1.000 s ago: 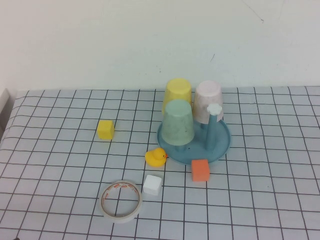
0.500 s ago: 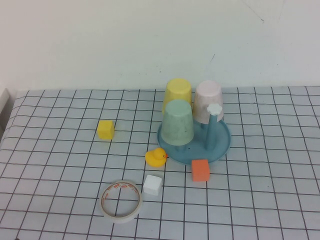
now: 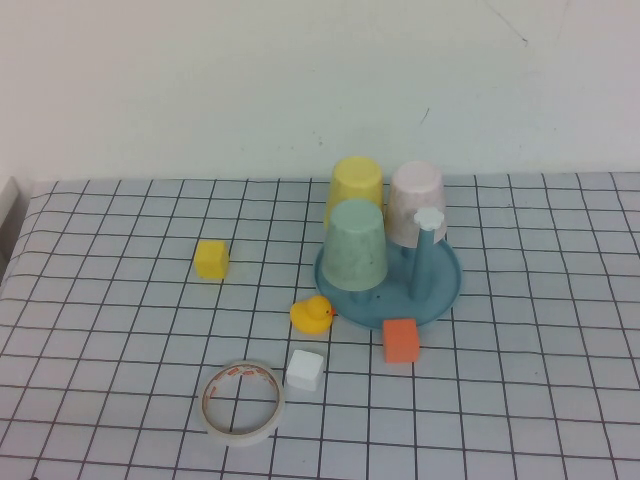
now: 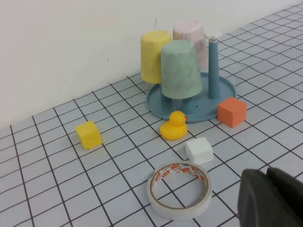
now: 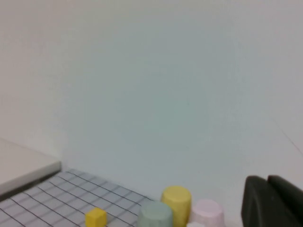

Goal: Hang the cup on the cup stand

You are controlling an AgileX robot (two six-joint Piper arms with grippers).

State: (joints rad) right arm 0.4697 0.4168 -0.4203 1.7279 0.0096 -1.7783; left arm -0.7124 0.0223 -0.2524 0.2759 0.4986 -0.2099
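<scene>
The mint-green cup hangs upside down on a peg of the blue cup stand, beside a yellow cup and a pale pink cup; one peg with a white cap stands bare. The left wrist view shows the same cup on the stand. My left gripper is shut and empty, well above the table and facing the things on it. My right gripper is shut and empty, raised and facing the wall, with the cup far below it. Neither arm shows in the high view.
On the checked cloth lie a yellow cube, a rubber duck, a white cube, an orange cube at the stand's front edge, and a roll of tape. A white wall rises behind the table.
</scene>
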